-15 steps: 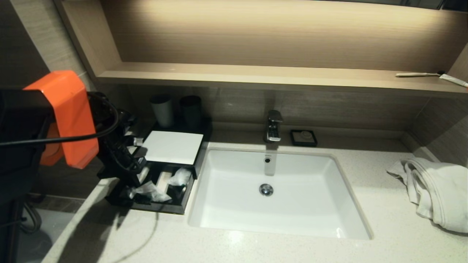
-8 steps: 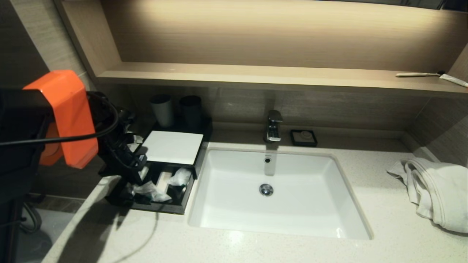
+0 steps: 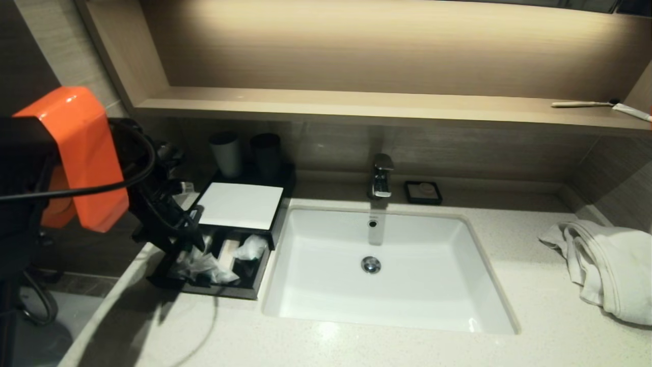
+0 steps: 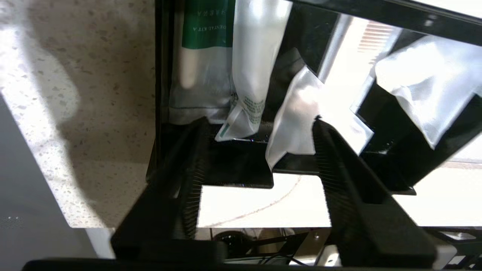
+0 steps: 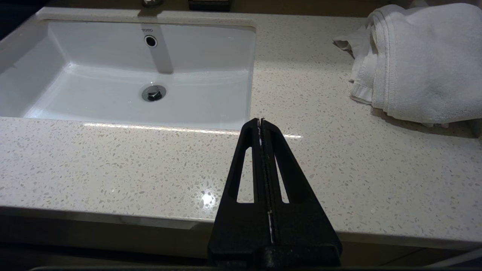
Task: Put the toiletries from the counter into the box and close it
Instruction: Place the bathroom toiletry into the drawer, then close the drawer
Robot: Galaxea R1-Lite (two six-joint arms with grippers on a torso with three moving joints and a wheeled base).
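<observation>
The black box (image 3: 224, 293) stands on the counter left of the sink, its white lid (image 3: 240, 205) covering the far half. Several white toiletry packets (image 3: 209, 267) lie in the open near half. My left gripper (image 3: 191, 244) hangs over that half's left side. In the left wrist view it (image 4: 260, 122) is open and holds nothing. White sachets (image 4: 305, 113) and a green-printed dental kit packet (image 4: 205, 37) lie in the box just beyond its fingertips. My right gripper (image 5: 261, 121) is shut and empty above the front counter edge.
The white sink (image 3: 316, 255) with its faucet (image 3: 381, 176) fills the middle. Two dark cups (image 3: 225, 153) stand behind the box. A black soap dish (image 3: 423, 192) sits by the faucet. A white towel (image 3: 606, 265) lies at right. A toothbrush (image 3: 580, 104) and a tube (image 3: 631, 111) lie on the shelf.
My left arm has shifted a little left, and its gripper has moved toward the box's near open end, lower over the packets. The right arm has not moved.
</observation>
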